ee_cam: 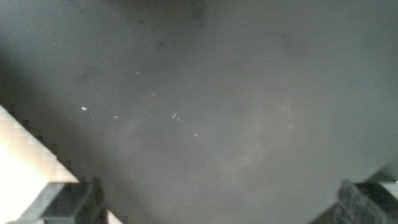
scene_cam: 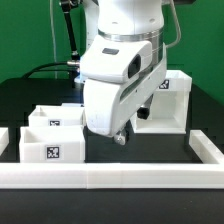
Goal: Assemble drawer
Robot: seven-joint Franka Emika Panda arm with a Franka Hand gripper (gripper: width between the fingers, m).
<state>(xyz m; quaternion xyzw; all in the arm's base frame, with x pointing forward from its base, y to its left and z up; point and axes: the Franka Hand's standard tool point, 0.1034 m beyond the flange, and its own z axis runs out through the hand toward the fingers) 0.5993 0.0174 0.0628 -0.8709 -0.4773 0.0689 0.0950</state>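
The gripper (scene_cam: 122, 138), spread wide and empty, was pictured over the table (ee_cam: 214, 100) between the trays (scene_cam: 52, 148), on the exterior view's left, and the housing (scene_cam: 168, 103). A tray was judged best approached squarely, one wall centred between the fingers (ee_cam: 64, 205).

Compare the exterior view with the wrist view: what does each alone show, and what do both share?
Exterior view only: the drawer housing, the front tray, the tray behind it and the white rails all together, the arm. Wrist view only: how wide the tool's fingers stand apart, nothing between them. Both: the tool, the dark table, part of a white piece.
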